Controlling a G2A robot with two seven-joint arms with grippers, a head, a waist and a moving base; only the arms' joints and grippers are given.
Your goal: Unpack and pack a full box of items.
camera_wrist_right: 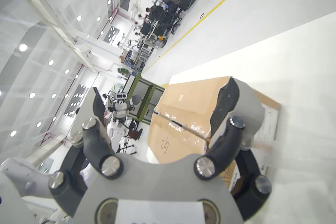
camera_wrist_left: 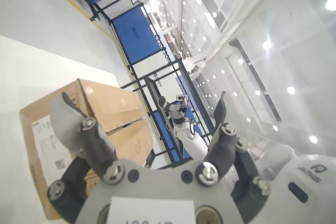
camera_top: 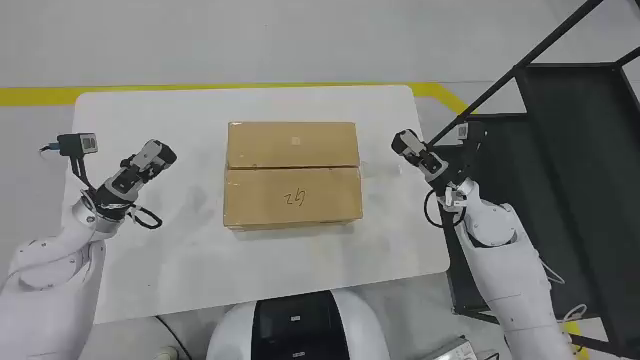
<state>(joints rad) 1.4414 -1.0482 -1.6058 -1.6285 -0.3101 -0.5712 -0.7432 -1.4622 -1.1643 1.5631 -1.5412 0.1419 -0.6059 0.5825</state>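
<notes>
A closed brown cardboard box (camera_top: 292, 173) lies in the middle of the white table (camera_top: 190, 260), its two top flaps meeting at a taped seam, with handwriting on the near flap. My left gripper (camera_top: 160, 153) hangs to the left of the box, open, nothing between its fingers. My right gripper (camera_top: 405, 143) hovers to the right of the box, also open and holding nothing. In the left wrist view the box (camera_wrist_left: 110, 107) sits beyond the open left gripper (camera_wrist_left: 143, 104). The right wrist view shows the box (camera_wrist_right: 183, 114) past the open right gripper (camera_wrist_right: 162, 93).
A black metal rack (camera_top: 560, 150) stands just off the table's right edge, close to my right arm. A yellow floor line (camera_top: 40, 94) runs behind the table. Bare tabletop lies on both sides of the box and in front of it.
</notes>
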